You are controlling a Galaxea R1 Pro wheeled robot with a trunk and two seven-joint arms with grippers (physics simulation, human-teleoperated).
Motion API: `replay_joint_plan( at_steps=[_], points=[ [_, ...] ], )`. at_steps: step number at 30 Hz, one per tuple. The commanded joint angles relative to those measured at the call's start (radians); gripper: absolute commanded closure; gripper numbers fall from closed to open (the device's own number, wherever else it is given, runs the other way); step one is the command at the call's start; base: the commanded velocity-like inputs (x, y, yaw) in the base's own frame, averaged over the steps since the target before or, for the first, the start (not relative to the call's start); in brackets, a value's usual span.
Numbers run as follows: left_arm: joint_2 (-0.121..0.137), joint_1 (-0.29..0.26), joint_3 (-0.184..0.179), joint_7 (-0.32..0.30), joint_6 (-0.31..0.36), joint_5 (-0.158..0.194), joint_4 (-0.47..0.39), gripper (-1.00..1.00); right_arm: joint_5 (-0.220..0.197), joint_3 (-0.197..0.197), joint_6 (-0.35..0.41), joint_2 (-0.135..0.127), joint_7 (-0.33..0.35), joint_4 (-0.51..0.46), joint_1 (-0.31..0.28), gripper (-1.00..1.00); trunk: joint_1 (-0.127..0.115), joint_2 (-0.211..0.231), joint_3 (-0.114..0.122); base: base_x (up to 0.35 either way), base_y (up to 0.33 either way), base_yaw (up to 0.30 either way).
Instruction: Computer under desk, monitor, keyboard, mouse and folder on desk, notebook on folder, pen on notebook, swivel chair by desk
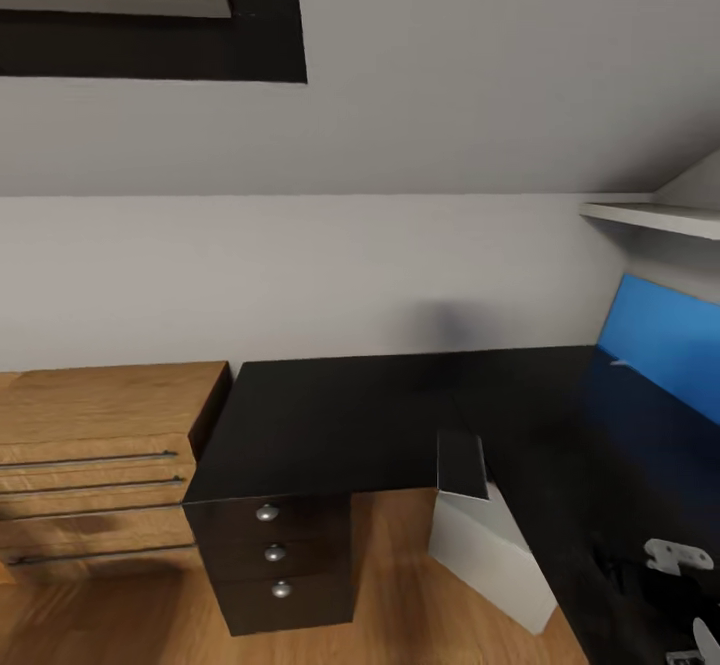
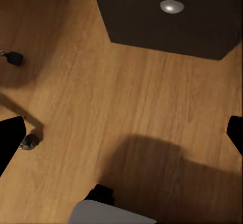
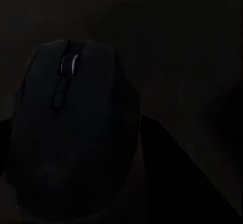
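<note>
Left gripper [image 2: 121, 133] hangs spread wide and empty over the wood floor [image 2: 101, 97], near the drawer knob [image 2: 171, 5]. Black bench [image 1: 400, 415] looks bare. Mouse [image 3: 71, 133] sits right against the right gripper; grasp unclear. Risk: dark-on-dark placement, mouse slipping off.

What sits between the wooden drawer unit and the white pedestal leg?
Head view: the black three-knob drawer cabinet under the desk, then bare wood floor before the pedestal.
</note>
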Motion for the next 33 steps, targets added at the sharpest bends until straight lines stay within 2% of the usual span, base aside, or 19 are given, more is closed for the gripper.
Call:
replay_joint_plan(
  at_steps=[1, 6, 18, 25, 33],
  points=[
    [0.001, -0.001, -0.004, 0.008, 0.006, 0.002, -0.002, -1.00, -0.008, -0.004, 0.006, 0.000, 0.001, 0.000, -0.001, 1.00, 0.000, -0.001, -0.001, 0.000, -0.284, -0.288],
    [0.001, -0.001, -0.004, 0.007, 0.005, 0.002, -0.001, -1.00, -0.006, -0.019, 0.005, 0.002, -0.001, 0.004, -0.001, 1.00, 0.000, -0.001, 0.000, 0.000, -0.236, -0.142],
    [0.001, -0.001, -0.003, 0.002, 0.005, 0.002, -0.001, -1.00, -0.003, -0.022, 0.004, 0.001, 0.000, 0.020, -0.001, 1.00, 0.000, -0.001, 0.000, 0.000, -0.016, -0.005],
    [0.000, -0.001, -0.003, 0.002, 0.005, 0.002, -0.001, -1.00, -0.001, -0.022, -0.048, 0.000, 0.000, 0.056, -0.001, 1.00, 0.000, -0.001, 0.000, 0.058, 0.000, 0.000],
    [0.001, -0.001, -0.004, 0.002, 0.005, 0.003, 0.000, -1.00, 0.064, -0.023, -0.052, 0.001, -0.006, 0.063, -0.001, 1.00, 0.000, -0.001, 0.000, 0.015, 0.000, 0.000]
  ],
)
